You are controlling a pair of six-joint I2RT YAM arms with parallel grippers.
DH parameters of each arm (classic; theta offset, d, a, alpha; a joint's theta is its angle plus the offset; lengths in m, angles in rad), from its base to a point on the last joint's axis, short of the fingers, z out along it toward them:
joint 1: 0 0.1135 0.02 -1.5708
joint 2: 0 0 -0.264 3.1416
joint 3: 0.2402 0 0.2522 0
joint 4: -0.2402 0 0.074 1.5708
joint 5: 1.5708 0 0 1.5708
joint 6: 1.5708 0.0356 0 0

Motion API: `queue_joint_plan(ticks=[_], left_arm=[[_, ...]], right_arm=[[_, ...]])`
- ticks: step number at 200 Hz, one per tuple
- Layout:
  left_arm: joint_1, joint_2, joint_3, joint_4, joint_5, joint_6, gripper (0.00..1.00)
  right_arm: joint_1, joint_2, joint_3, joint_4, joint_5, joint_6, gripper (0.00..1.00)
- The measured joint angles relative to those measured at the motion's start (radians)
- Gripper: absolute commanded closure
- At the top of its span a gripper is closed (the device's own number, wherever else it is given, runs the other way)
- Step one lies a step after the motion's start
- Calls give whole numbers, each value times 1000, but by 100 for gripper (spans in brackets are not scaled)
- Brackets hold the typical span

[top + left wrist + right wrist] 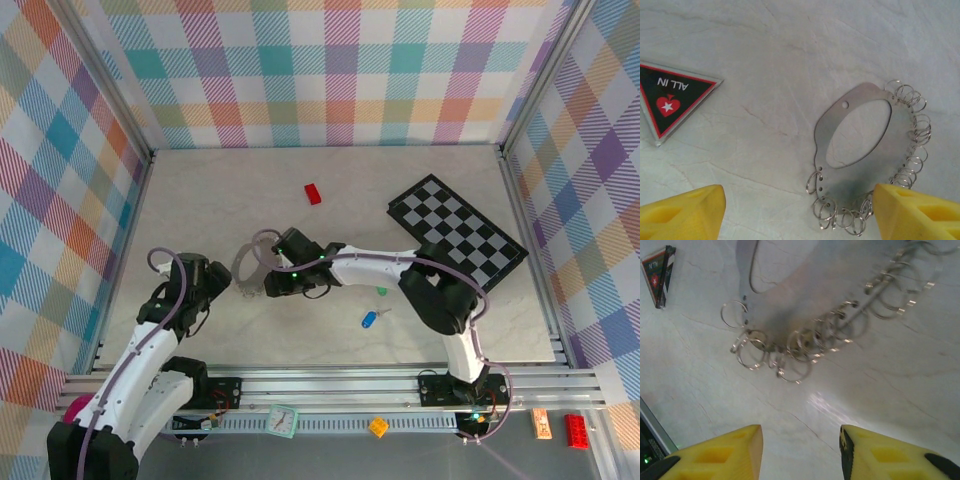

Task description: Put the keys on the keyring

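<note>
The keyring [252,262], a thin silvery loop fringed with small split rings, lies flat on the table left of centre. My left gripper [222,282] sits just left of it and my right gripper [270,280] just right of it. In the left wrist view the keyring [860,150] lies ahead of the open left gripper [799,210], its lower rings beside the right yellow finger [910,210]. In the right wrist view the keyring [805,335] is ahead of the closing right gripper [801,440], with bare table between the fingers. The green key [381,291] and blue key [370,319] lie to the right.
A small red brick [314,193] lies further back. A black-and-white chequered board [457,240] sits at the right. A triangular "ALL IN" card [672,100] lies on the table near the keyring, also seen as the card [659,275] in the right wrist view.
</note>
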Motion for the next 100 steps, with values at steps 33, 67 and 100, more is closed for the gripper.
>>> queue_joint_plan(ticks=[33, 67, 100], left_arm=[[2, -30, -2, -21, 2, -7, 24], [2, -77, -4, -50, 0, -7, 24], [2, -111, -4, -71, 0, -7, 24]], right_arm=[[26, 68, 95, -32, 58, 26, 58], [40, 128, 169, -65, 104, 40, 60], [46, 189, 230, -95, 116, 42, 67]])
